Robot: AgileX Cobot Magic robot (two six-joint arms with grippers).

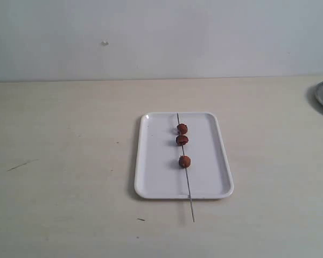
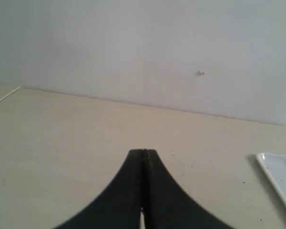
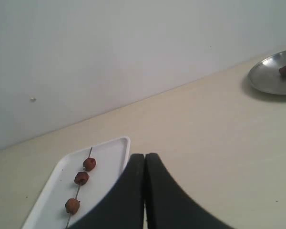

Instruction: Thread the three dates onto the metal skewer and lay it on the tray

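The metal skewer, three dates threaded, lies near-to-far along the tray.
Both claws are pressed together and empty; the right gripper is nearer the tray than the left gripper.

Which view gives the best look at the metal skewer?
The exterior view: the metal skewer shows full length across the tray, one end overhanging the rim. The right wrist view catches only part, with the three dates on it. The left wrist view shows none.
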